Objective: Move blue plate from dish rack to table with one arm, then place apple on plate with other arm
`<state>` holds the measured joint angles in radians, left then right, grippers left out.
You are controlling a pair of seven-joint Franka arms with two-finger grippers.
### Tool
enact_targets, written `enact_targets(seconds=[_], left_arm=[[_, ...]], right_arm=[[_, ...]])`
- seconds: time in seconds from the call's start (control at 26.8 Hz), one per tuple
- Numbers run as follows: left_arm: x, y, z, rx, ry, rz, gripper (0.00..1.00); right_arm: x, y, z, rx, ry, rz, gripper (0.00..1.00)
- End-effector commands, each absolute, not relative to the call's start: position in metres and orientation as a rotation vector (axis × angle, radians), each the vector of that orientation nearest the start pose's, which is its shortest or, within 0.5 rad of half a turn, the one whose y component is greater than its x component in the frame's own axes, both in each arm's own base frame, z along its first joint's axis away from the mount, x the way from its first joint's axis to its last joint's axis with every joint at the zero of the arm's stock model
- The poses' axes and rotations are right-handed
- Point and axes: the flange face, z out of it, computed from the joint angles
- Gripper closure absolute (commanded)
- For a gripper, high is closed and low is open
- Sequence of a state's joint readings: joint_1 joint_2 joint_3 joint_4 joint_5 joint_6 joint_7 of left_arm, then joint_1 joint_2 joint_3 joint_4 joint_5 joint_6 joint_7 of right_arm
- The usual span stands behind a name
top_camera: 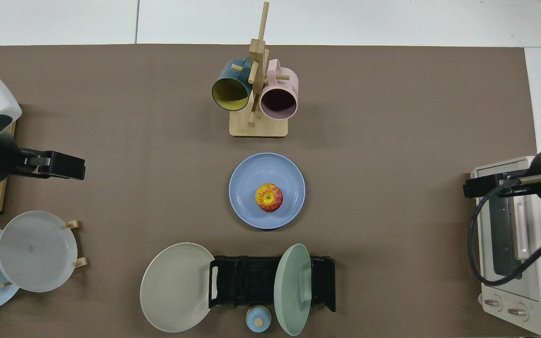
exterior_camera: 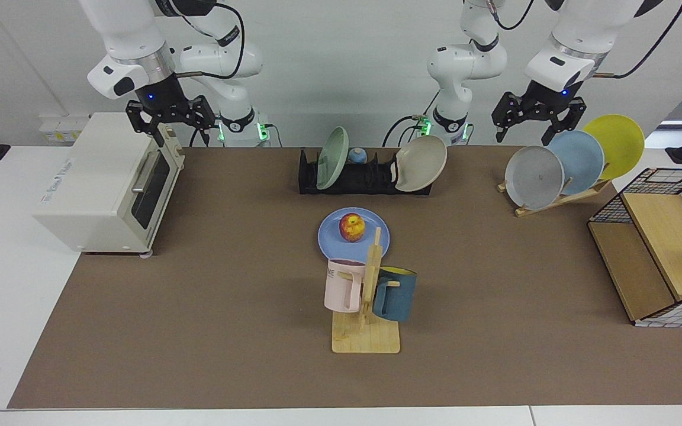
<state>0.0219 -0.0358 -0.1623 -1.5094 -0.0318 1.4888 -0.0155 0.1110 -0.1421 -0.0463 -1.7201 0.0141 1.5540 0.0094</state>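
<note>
Toaster oven [exterior_camera: 107, 183]; mug tree [exterior_camera: 367, 296]; plate stand [exterior_camera: 560, 198]

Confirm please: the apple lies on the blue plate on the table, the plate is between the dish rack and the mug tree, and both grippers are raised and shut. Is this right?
Not quite: both grippers are raised but open, as the facing view shows. The right gripper hangs above the toaster oven, the left gripper above the wooden plate stand. The apple does lie on the blue plate, on the table between the dish rack and the mug tree.
</note>
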Motion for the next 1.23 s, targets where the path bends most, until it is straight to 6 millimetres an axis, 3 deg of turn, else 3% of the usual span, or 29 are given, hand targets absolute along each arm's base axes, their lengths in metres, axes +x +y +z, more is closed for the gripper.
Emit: enact_targets(seconds=[0.0, 0.75, 1.01, 1.2], left_arm=[[0.526, -0.077, 0.671, -3.143, 0.200, -0.008, 0.00], [0.526, -0.078, 0.671, -3.143, 0.203, -0.008, 0.00], [0.526, -0.078, 0.671, -3.143, 0.203, -0.008, 0.00], [0.526, -0.078, 0.671, -3.143, 0.203, -0.008, 0.00]], right_arm=[[0.499, 0.021, 0.632, -3.111, -0.100, 0.058, 0.00], [0.499, 0.019, 0.633, -3.113, -0.093, 0.053, 0.00], [0.499, 0.031, 0.633, -3.117, -0.128, 0.051, 0.00], [0.499, 0.024, 0.633, -3.114, -0.116, 0.051, 0.00]])
